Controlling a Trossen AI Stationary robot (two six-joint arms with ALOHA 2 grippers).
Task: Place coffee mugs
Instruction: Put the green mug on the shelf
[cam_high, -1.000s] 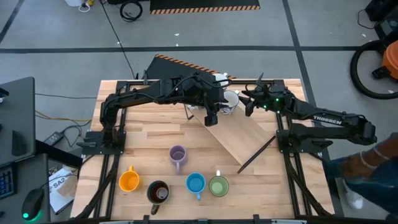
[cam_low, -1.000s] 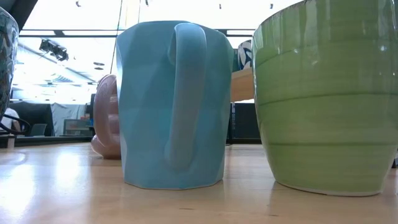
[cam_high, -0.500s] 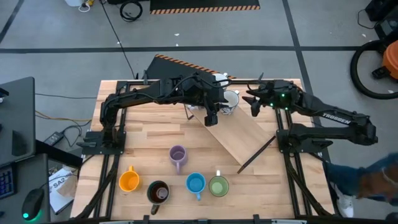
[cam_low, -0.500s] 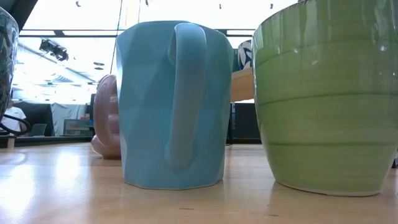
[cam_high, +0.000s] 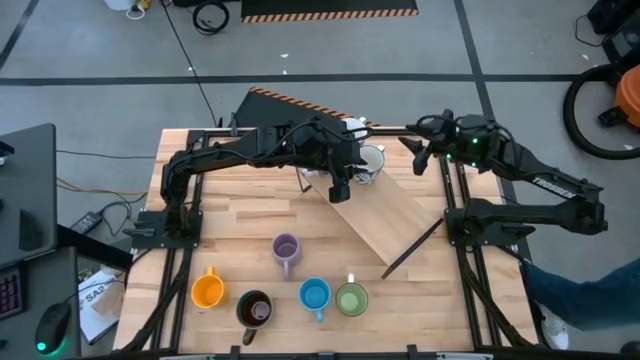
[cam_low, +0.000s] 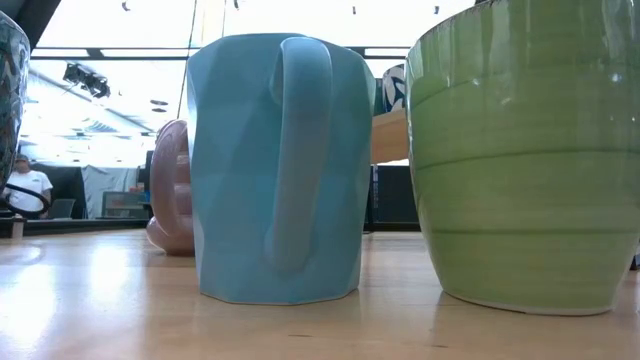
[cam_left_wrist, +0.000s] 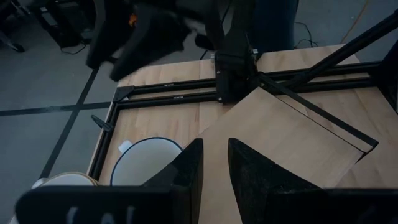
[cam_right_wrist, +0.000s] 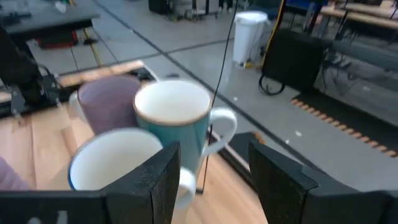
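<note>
Coffee mugs sat in two groups on the counter (cam_high: 240, 215), and neither gripper had one in its grasp. The right gripper (cam_high: 418, 158) hovered at the far right edge, its fingers (cam_right_wrist: 155, 171) spread apart around nothing, pointing toward the far cluster, where its wrist view showed a teal mug with a white inside (cam_right_wrist: 177, 121), a white mug (cam_right_wrist: 112, 163) nearer the camera and a lavender mug (cam_right_wrist: 106, 102) behind them. The left gripper (cam_high: 340, 190) hung just beside that same cluster, near a white mug (cam_high: 371, 160), with its fingers (cam_left_wrist: 186, 171) nearly together and a narrow gap between them, nothing held; its wrist view showed a dark-rimmed white mug (cam_left_wrist: 146, 162) below it and, partly cut off, another pale rim next to that. Between the arms a slanted wooden board (cam_high: 385, 225) ran down from the cluster toward the near side. Along the near edge stood an orange mug (cam_high: 207, 290), a dark mug (cam_high: 255, 309), a blue mug (cam_high: 315, 295) and a green mug (cam_high: 351, 299), with another lavender mug (cam_high: 286, 249) just behind them. In the low view the blue and green mugs filled the foreground. A person (cam_low: 22, 188) showed far back in the room.
</note>
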